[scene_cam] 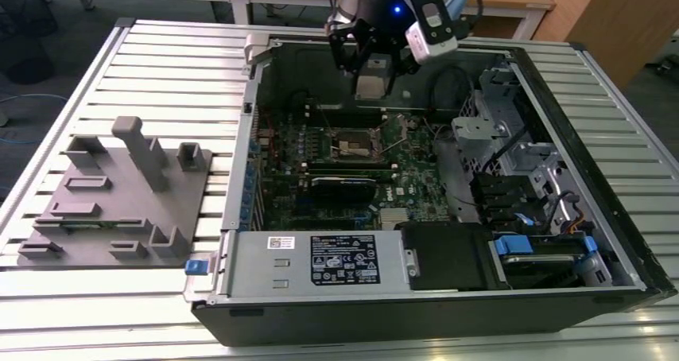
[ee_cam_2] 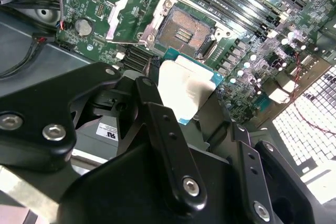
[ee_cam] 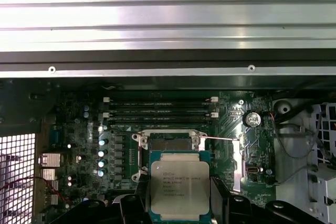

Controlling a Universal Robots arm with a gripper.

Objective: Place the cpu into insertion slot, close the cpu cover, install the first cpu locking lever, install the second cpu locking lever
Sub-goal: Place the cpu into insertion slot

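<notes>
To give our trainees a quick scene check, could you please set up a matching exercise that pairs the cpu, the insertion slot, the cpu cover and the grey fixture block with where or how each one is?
Things:
1. cpu
2. insertion slot
3. cpu cover
4. grey fixture block

States:
A. swung open beside the slot
B. on the slatted table, outside the computer case
C. gripped between the jaws, above the green board
D. uncovered and empty

Pairs: 1-C, 2-D, 3-A, 4-B.
</notes>
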